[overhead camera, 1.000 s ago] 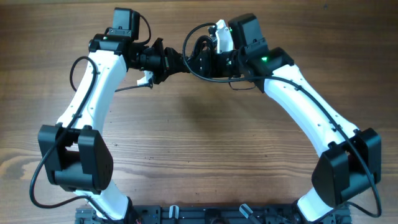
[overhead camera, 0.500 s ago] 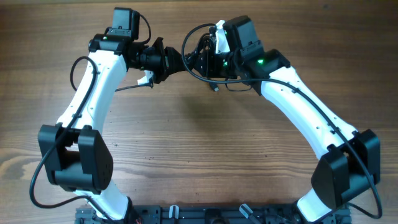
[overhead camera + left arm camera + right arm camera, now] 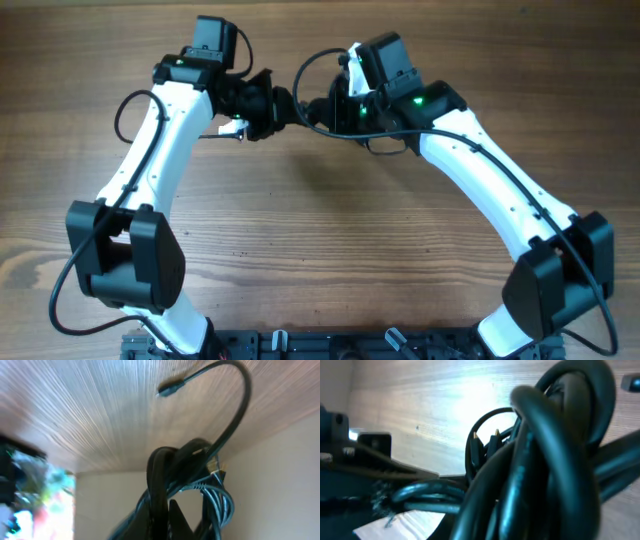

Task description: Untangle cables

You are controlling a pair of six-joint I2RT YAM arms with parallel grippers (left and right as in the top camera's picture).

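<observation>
Cables [image 3: 172,467], black, knotted bunch: raised off worktop [image 3: 320,230], between L fingers [image 3: 282,102] and R fingers [image 3: 318,108]; L fingers pressed together, pinching bunch at its base; one loose end w/ small plug [image 3: 170,389] arching up and away from L fingers; R fingers closed on bunch, cords fill wrist view.

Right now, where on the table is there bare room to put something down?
Free: the wide bare table between left arm and right arm, and outside each. Crowded: the far centre, where left gripper and right gripper meet at the cables.
</observation>
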